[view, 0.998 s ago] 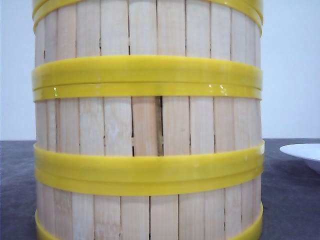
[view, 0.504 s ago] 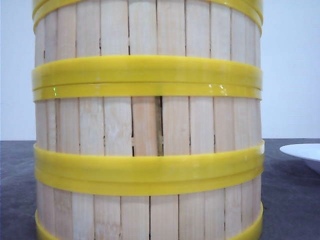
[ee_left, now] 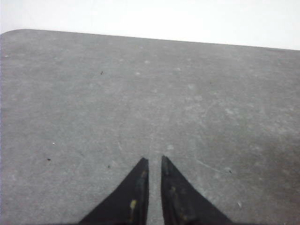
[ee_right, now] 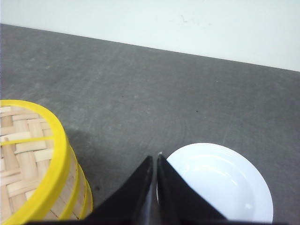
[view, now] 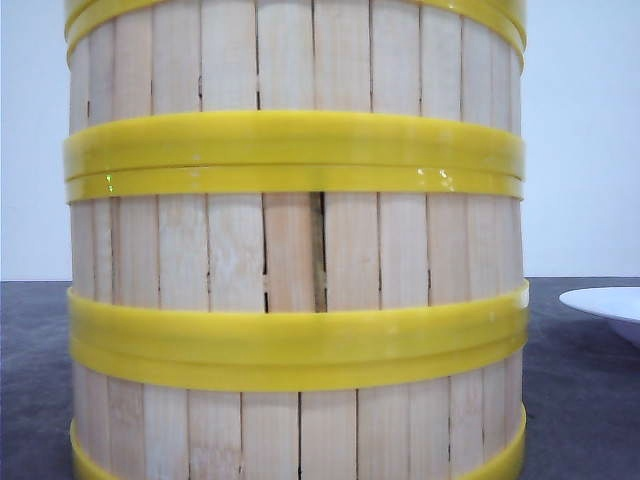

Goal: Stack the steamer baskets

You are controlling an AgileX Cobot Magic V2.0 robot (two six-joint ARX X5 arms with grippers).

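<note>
The steamer baskets (view: 295, 250) stand stacked in one column close to the front camera, filling most of that view. Pale slat walls alternate with yellow rim bands (view: 295, 150), and the tiers look aligned. The right wrist view shows the top of the stack (ee_right: 56, 168), with a woven surface (ee_right: 21, 140) inside the top yellow rim. My right gripper (ee_right: 154, 157) hovers shut and empty between the stack and a white plate, touching neither. My left gripper (ee_left: 154, 159) is over bare grey table, fingers nearly together with nothing between them. No basket shows in the left wrist view.
A white plate (ee_right: 220, 183) lies on the grey table (ee_left: 140, 84) right of the stack, its edge visible in the front view (view: 605, 300). A white wall stands behind the table's far edge.
</note>
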